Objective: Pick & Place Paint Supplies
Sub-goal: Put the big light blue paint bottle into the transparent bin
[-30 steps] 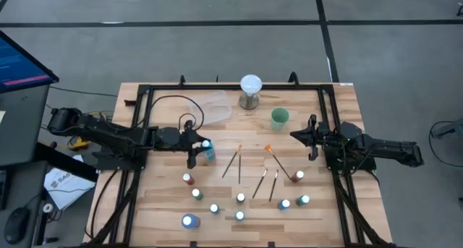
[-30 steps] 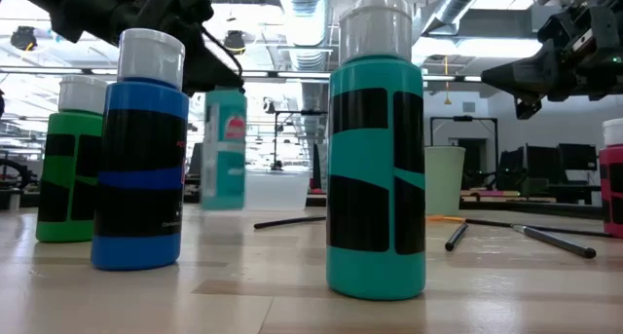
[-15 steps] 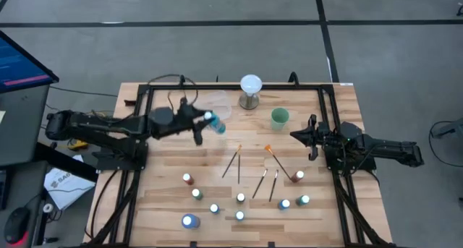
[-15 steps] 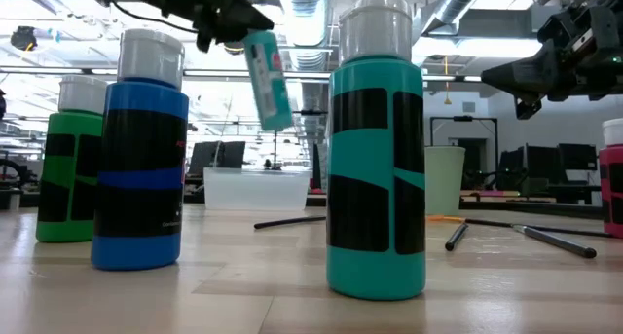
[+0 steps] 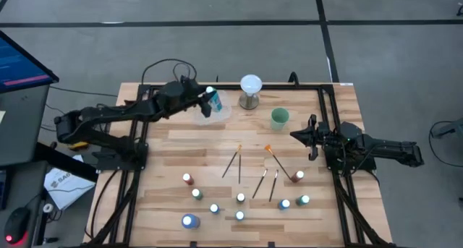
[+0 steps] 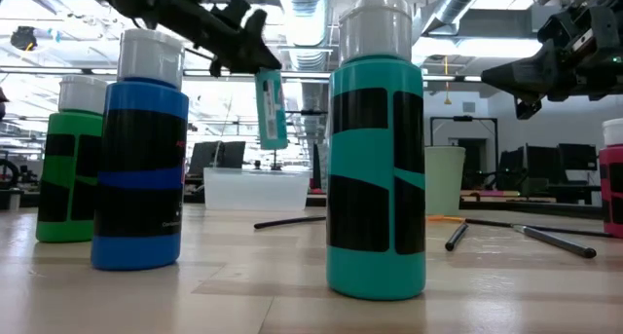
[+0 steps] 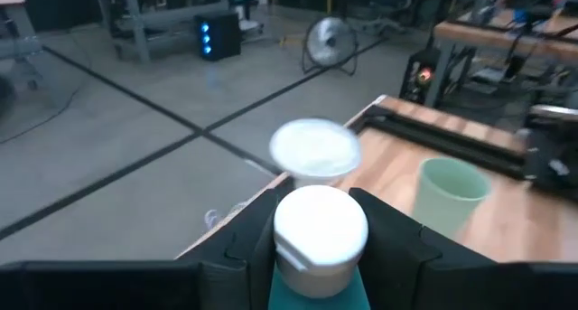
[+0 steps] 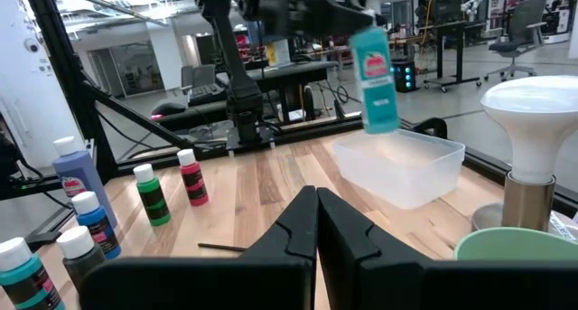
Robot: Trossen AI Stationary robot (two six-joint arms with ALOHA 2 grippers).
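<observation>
My left gripper (image 5: 206,102) is shut on a teal paint bottle (image 5: 213,99) and holds it in the air over a clear plastic tub (image 5: 217,109) by the far edge. The low view shows this bottle (image 6: 272,108) hanging above the tub (image 6: 256,189). My right gripper (image 5: 311,137) is shut, holds nothing and hovers at the table's right side. Several white-capped bottles (image 5: 214,208) stand near the near edge. Thin brushes (image 5: 231,162) lie flat in the middle. My left gripper pinches the teal bottle at its top end, with the white cap (image 7: 321,230) between the two fingers (image 7: 393,248). The fingers come slanting down from the table's left. The bottle is lifted clear and hangs cap-up, slightly tilted, with its body (image 8: 373,70) below the fingers.
A white globe on a metal base (image 5: 250,89) and a green cup (image 5: 280,118) stand near the far edge, right of the tub. A black frame (image 5: 329,103) runs along the table's sides. A red bottle (image 5: 299,176) stands beside the brushes.
My left gripper has carried the teal bottle from the table's middle left, up and toward the far edge, to above the clear tub. The bottle tipped on the way and now hangs closer to upright. The right arm has kept still.
</observation>
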